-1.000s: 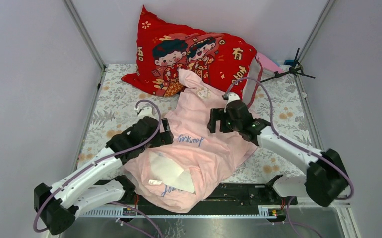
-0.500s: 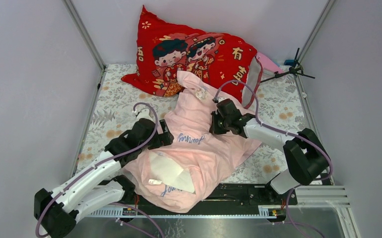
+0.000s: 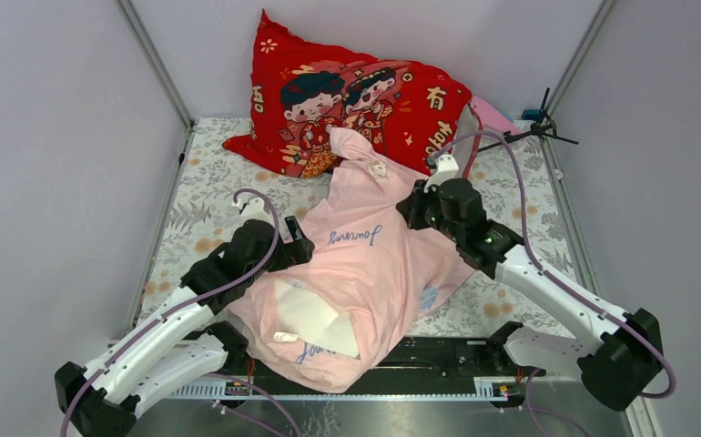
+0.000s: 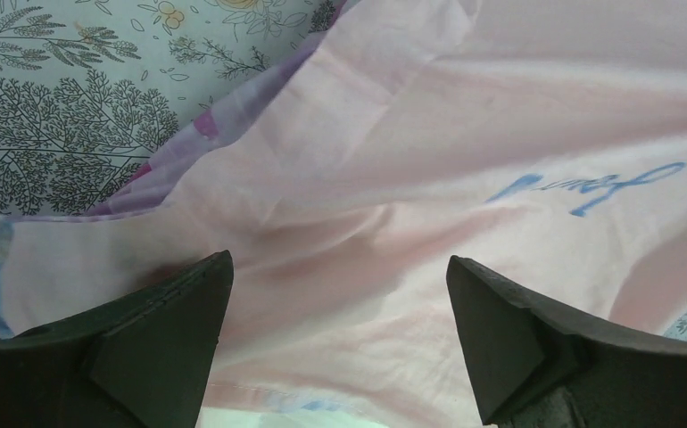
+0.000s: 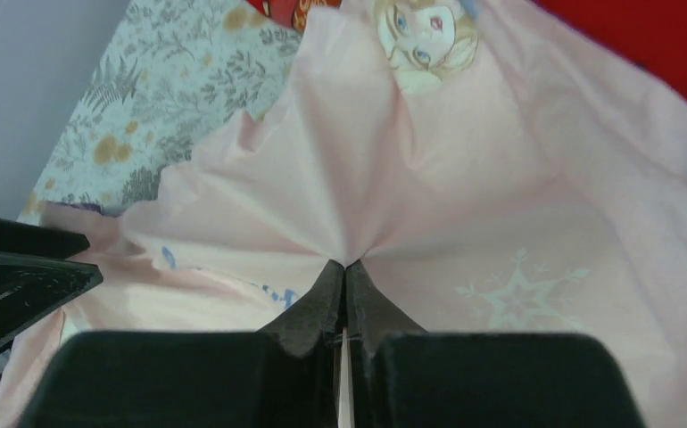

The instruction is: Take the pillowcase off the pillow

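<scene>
The large pale pink thin fabric pillowcase [image 3: 365, 264] covers the plump cream-white pillow [image 3: 315, 314] mid-counter [image 3: 210, 205]. The right hand [image 5: 345, 267] is clamped on its cloth at 2 o'clock. The left hand [image 4: 338, 267] gapes apart at 9 o'clock.

white arms [image 3: 160, 326], black joints [image 3: 238, 259], purple cables [image 3: 265, 197]

You've got plain pale lilac-grey walls [image 3: 55, 137] left, back and right, lit evenly. Aluminium post [image 3: 155, 64] slants upper left, second post [image 3: 584, 45] upper right. Table [image 3: 192, 209] wears a grey floral cloth with orange blooms. Red cartoon cushion [image 3: 356, 100] leans top centre, black stand [image 3: 538, 127] upper right.
</scene>
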You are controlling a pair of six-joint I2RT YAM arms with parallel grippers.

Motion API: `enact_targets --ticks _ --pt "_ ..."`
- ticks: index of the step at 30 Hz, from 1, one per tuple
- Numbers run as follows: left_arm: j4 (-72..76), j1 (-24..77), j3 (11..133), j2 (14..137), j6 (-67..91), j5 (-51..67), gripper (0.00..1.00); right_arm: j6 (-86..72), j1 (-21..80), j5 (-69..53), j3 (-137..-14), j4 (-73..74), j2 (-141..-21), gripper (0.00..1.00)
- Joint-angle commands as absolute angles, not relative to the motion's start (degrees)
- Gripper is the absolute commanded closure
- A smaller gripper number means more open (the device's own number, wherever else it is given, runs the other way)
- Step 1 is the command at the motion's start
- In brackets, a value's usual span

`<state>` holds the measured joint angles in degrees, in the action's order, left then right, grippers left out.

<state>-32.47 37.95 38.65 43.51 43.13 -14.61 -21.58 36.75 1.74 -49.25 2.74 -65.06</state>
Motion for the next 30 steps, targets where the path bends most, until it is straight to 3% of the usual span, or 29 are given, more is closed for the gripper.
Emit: enact_targets --ticks 1,4,5,7,9,22,30 --pt "-29.4 37.7 40.3 43.8 43.7 -16.3 0.01 -19.6 36.7 7.4 -47.1 -1.5 -62.9 0.88" --pt "-29.1 37.7 40.2 43.7 44.2 -16.3 0.01 -19.6 36.7 5.5 -47.0 -0.4 -65.2 0.71" --pt "-29.1 37.7 40.1 43.6 44.2 -16.3 0.01 -19.8 36.7 5.1 -46.9 1.1 -66.1 0.59" --pt "-29.1 37.7 40.0 43.4 44.3 -16.3 0.01 -20.4 36.7 4.9 -46.7 2.3 -67.8 0.23" --pt "-29.2 37.7 39.8 43.2 44.5 -16.3 0.01 -21.4 36.7 5.5 -45.8 2.4 -68.8 0.02" --pt "-29.6 37.7 38.4 41.4 45.4 -17.3 0.01 -25.5 36.6 7.2 -45.0 4.8 -80.9 0.00" --pt "-29.5 37.6 37.7 41.0 45.5 -17.9 0.01 -25.9 36.7 -3.8 -48.5 3.9 -96.3 0.02"
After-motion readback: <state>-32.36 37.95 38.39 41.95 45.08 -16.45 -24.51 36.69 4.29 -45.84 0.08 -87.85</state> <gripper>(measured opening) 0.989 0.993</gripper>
